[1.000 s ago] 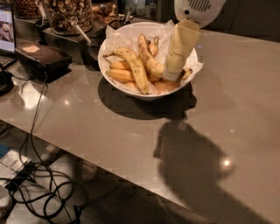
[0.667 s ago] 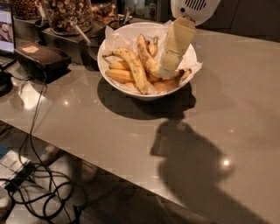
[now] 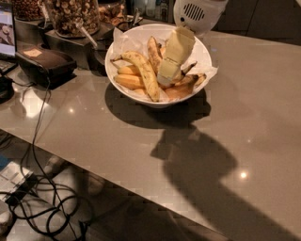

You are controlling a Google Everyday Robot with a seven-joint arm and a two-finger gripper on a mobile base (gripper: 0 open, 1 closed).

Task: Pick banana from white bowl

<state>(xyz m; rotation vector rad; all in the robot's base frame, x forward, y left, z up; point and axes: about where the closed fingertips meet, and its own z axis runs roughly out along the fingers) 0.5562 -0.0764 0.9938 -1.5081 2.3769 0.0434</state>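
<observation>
The white bowl (image 3: 122, 87) stands on the grey table, lined with crinkled white paper and holding several bananas. The long freckled yellow banana (image 3: 143, 74) with a dark stem lies across the bowl's front left, on shorter orange-yellow bananas (image 3: 128, 81). My gripper (image 3: 167, 77) reaches down from the white arm housing (image 3: 195, 14) above the middle of the bowl, its cream fingers (image 3: 175, 54) just right of the freckled banana, above the bananas on the right side.
Glass jars of nuts (image 3: 73, 14) stand behind the bowl at the left. A black device (image 3: 44, 61) with cables sits at the table's left edge. Cables (image 3: 42, 207) lie on the floor below. The table (image 3: 244, 127) stretches right and forward.
The gripper has lowered and shifted slightly left above the bowl. The bananas lie as before.
</observation>
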